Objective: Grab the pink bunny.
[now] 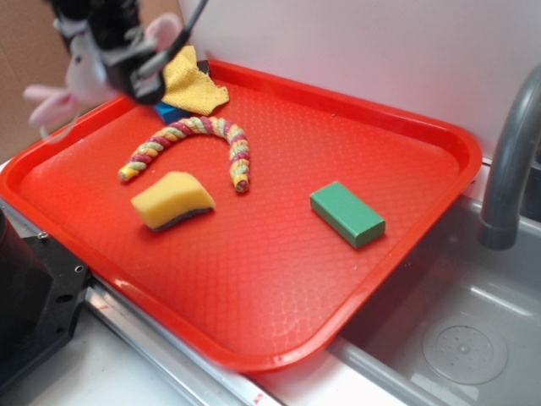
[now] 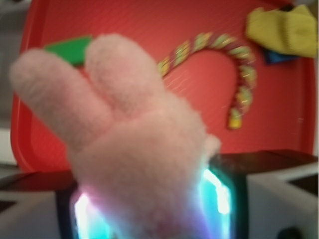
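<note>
Pink bunny (image 1: pixel 72 80) is held clamped in the gripper (image 1: pixel 114 59), lifted above the red tray (image 1: pixel 279 254) at its ten o'clock corner; soft, light plush is judged squashy, best pinched across the body, not the floppy ears

A red plastic tray (image 1: pixel 254 279) with a textured floor sits partly over a steel sink (image 1: pixel 456 330), beside a grey faucet (image 1: pixel 507 161) at the right. On the tray lie a curved, multicoloured braided rope (image 1: pixel 199 139), a yellow sponge wedge (image 1: pixel 172 200) with a dark underside just in front of the rope, and a green rectangular block (image 1: pixel 347 214) well apart to the right. At the far rim a crumpled yellow cloth (image 1: pixel 193 85) covers part of a blue object (image 1: pixel 172 111).
</note>
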You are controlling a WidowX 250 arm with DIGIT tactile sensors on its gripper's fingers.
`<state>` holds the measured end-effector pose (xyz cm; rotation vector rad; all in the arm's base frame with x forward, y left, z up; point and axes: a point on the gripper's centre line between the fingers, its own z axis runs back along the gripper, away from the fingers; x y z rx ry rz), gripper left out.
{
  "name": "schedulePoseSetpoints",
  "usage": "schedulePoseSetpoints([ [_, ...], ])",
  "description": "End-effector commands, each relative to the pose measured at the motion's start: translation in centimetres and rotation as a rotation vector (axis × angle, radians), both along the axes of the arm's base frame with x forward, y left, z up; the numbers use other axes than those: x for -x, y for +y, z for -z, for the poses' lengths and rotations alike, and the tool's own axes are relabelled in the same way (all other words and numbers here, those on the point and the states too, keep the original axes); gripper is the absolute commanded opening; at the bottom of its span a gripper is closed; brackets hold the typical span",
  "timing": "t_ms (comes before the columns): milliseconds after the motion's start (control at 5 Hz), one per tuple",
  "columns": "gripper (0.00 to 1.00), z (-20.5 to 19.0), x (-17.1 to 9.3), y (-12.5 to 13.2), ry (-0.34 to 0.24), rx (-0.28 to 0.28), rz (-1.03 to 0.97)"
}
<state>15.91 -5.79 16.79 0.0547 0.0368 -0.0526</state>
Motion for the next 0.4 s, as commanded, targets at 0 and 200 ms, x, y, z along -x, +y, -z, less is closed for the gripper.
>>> schedulePoseSetpoints([
  [0, 0.0, -0.57, -1.25, 2.2, 0.025, -0.012, -0.134],
  [200, 0.0, 0.24, -1.63, 2.04, 0.046, -0.006, -0.108],
])
